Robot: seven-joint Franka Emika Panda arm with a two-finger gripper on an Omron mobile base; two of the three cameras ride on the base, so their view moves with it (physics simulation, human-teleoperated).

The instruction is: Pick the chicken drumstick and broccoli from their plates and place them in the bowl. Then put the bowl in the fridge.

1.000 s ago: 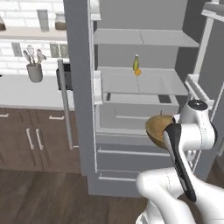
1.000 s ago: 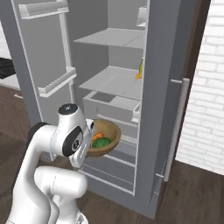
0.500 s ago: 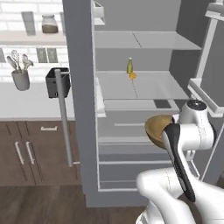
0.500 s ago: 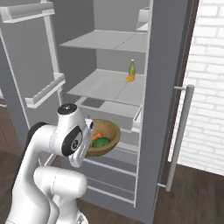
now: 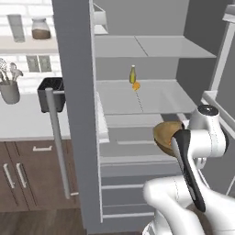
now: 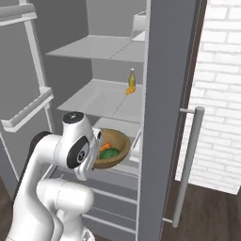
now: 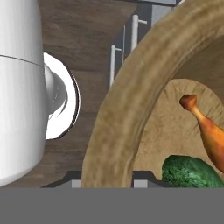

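Observation:
I hold the brown wooden bowl (image 6: 117, 149) at chest height in front of the open grey fridge (image 5: 137, 98), just outside its lower shelves. The golden drumstick (image 7: 210, 131) and the dark green broccoli (image 7: 188, 173) lie inside the bowl, side by side. From the right base view they show as the drumstick (image 6: 105, 147) above the broccoli (image 6: 109, 154). My gripper (image 7: 107, 178) is shut on the bowl's near rim (image 7: 127, 100). In the left base view the bowl (image 5: 166, 135) peeks out from behind my forearm.
A small bottle (image 5: 132, 74) and an orange item (image 5: 137, 86) stand at the back of the middle shelf (image 6: 103, 99). The fridge doors stand open on both sides, with a bar handle (image 6: 188, 164) at the right. Counter, utensil pot (image 5: 9, 89) and brown cabinets (image 5: 23, 170) lie left.
The whole picture has shifted: the base has driven closer to the fridge, whose shelves now loom larger. The bowl stays in the gripper, unchanged relative to the arm.

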